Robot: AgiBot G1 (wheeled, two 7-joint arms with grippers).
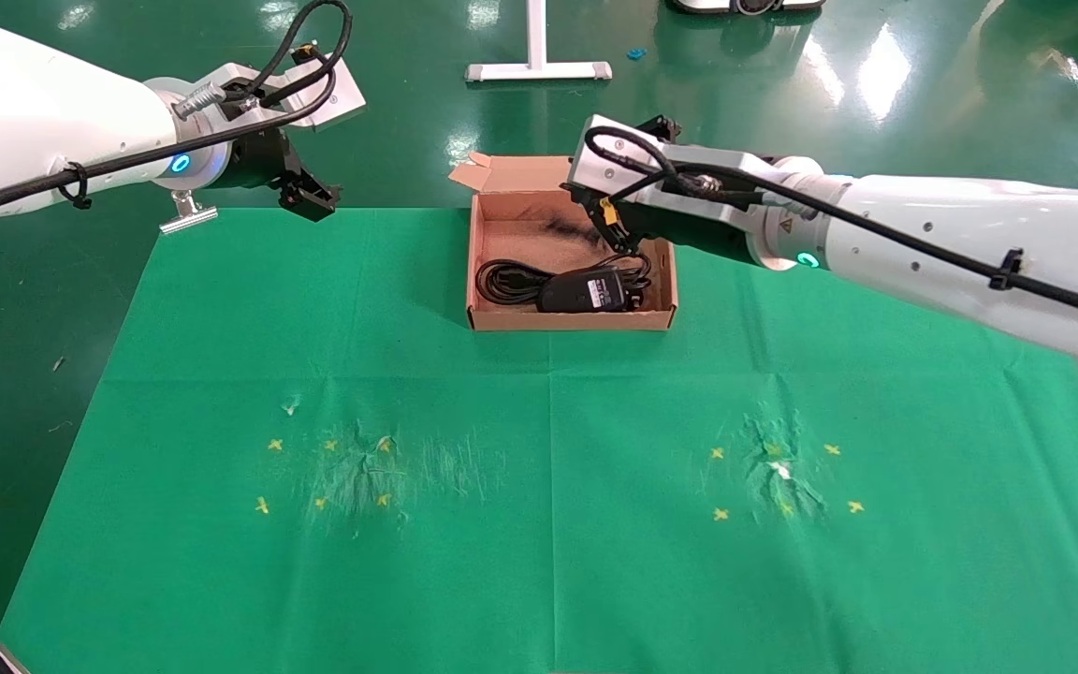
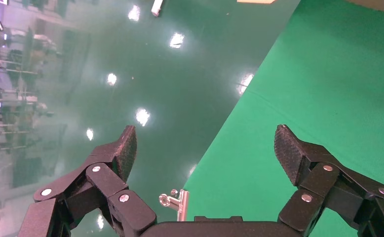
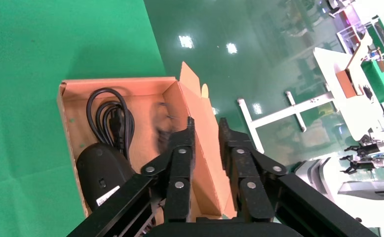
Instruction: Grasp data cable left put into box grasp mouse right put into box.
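The brown cardboard box (image 1: pixel 569 321) stands at the back middle of the green cloth. The data cable (image 1: pixel 506 278), a coiled black cord, lies in the box's left part. The black mouse (image 1: pixel 584 290), white label up, lies beside it in the right part. My right gripper (image 1: pixel 616 239) hovers over the box's back right, its fingers a narrow gap apart and empty. The right wrist view shows that gripper (image 3: pixel 206 129) over the box wall, with the cable (image 3: pixel 110 118), mouse (image 3: pixel 101 170) and box (image 3: pixel 116 82) below. My left gripper (image 1: pixel 310 201) is wide open and empty over the cloth's back left corner (image 2: pixel 205 143).
A metal binder clip (image 1: pixel 188 213) holds the cloth at the back left corner, also in the left wrist view (image 2: pixel 177 201). Yellow cross marks (image 1: pixel 328 473) and worn patches lie on the cloth front left and front right (image 1: pixel 782 477). A white stand base (image 1: pixel 539 67) is on the floor behind.
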